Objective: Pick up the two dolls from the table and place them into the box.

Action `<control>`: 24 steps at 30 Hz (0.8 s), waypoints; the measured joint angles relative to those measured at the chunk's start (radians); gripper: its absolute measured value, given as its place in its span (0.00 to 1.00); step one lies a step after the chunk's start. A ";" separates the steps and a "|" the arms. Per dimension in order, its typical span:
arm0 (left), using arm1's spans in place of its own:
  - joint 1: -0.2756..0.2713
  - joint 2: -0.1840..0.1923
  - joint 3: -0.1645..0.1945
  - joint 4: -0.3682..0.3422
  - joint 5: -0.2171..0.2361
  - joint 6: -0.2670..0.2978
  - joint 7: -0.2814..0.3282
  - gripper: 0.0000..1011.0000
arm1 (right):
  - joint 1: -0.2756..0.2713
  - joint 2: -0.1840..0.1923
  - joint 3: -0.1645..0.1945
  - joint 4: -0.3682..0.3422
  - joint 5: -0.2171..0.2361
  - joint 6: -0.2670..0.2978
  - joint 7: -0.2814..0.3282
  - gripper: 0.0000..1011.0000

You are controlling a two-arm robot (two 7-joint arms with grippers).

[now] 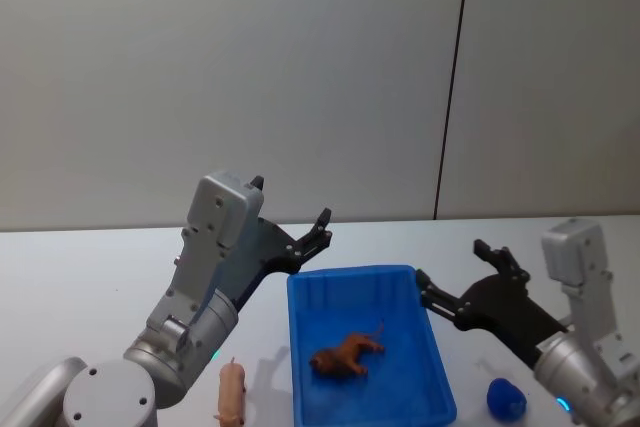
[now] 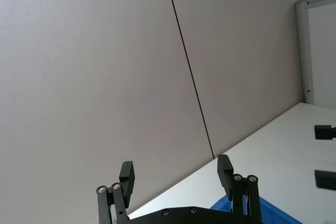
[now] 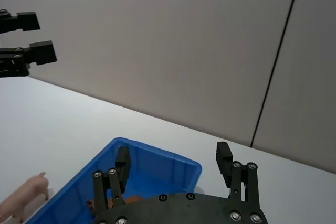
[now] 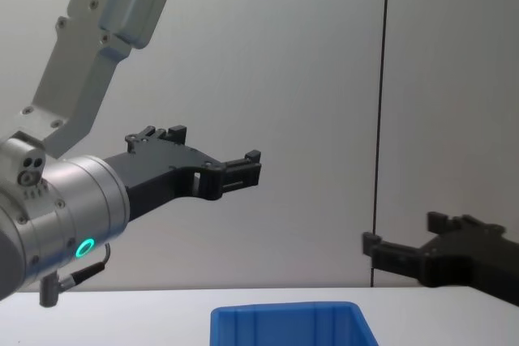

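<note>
the left gripper (image 2: 176, 168) is hanging raised in the air above the table (image 1: 80, 277), over the box's far left corner in the head view, with its two black fingers spread wide and nothing between them. the right gripper (image 3: 173, 155) is hovering lower, just off the far right side of the box (image 1: 352, 273), and its fingers are also standing wide apart and holding nothing. the two grippers are pointing toward the grey wall (image 1: 300, 67) behind the table.

the box is sitting on the white table between the two arms, open side up. a brown doll (image 1: 345, 355) is lying on the box's floor near the middle; it is looking like a small four-legged animal on its side, though the shape is hard to make out. a pink doll (image 1: 232, 392) is lying on the table just beside the box's left wall, outside it, close to the base of the left arm. a small rounded blue lump (image 1: 506, 399) is resting on the table to the right of the box, near its front corner and apart from it, under the right arm.
</note>
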 joint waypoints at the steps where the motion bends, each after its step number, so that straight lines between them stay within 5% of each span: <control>1: 0.000 0.000 0.000 0.000 0.000 0.000 0.000 0.99 | -0.004 0.003 0.002 -0.003 0.003 -0.001 -0.007 0.99; 24: 0.005 0.001 -0.002 -0.009 -0.001 0.016 0.008 0.99 | -0.061 0.043 0.029 -0.053 0.041 -0.005 -0.096 0.99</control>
